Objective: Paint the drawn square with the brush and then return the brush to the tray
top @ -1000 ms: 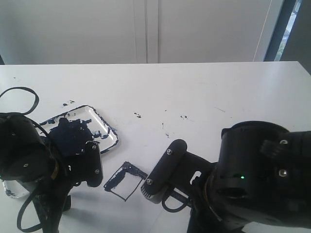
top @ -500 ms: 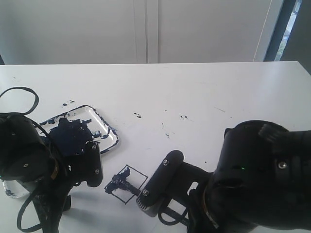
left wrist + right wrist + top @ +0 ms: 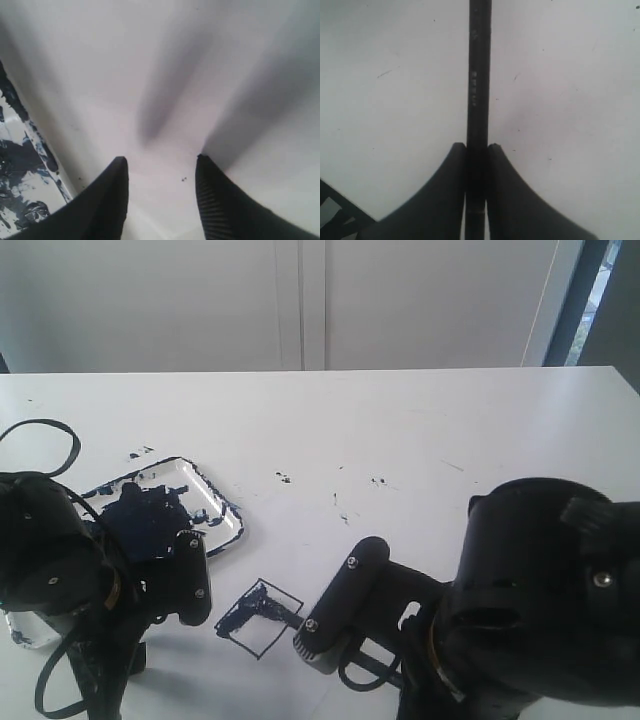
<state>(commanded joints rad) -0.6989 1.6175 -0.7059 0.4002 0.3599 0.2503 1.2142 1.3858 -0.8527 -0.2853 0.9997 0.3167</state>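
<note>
- The brush (image 3: pixel 479 75) is seen as a thin, straight black rod with a smooth, faintly glossy shaft. Pale markings run along it, too small to be read.
- It is pinched between the two curved black fingers of the right gripper (image 3: pixel 477 146), which are pressed against its sides. The shaft runs on well past the fingertips above a white surface.
- Its bristle end cannot be clearly made out in any view.
- The drawn square (image 3: pixel 260 615) is outlined in thin black on white, just beside the right gripper in the exterior view. Its left part is smeared with dark blue-black paint and the rest is left white.
- The tray (image 3: pixel 215 495), white and rounded with a raised rim, is blotched with dark paint. It is set on the white table (image 3: pixel 420 430), near the square.
- The left gripper (image 3: pixel 161 160) is held with its black fingers spread and nothing between them. One finger is ribbed, and the tray's paint-flecked rim lies just beside the other.
</note>
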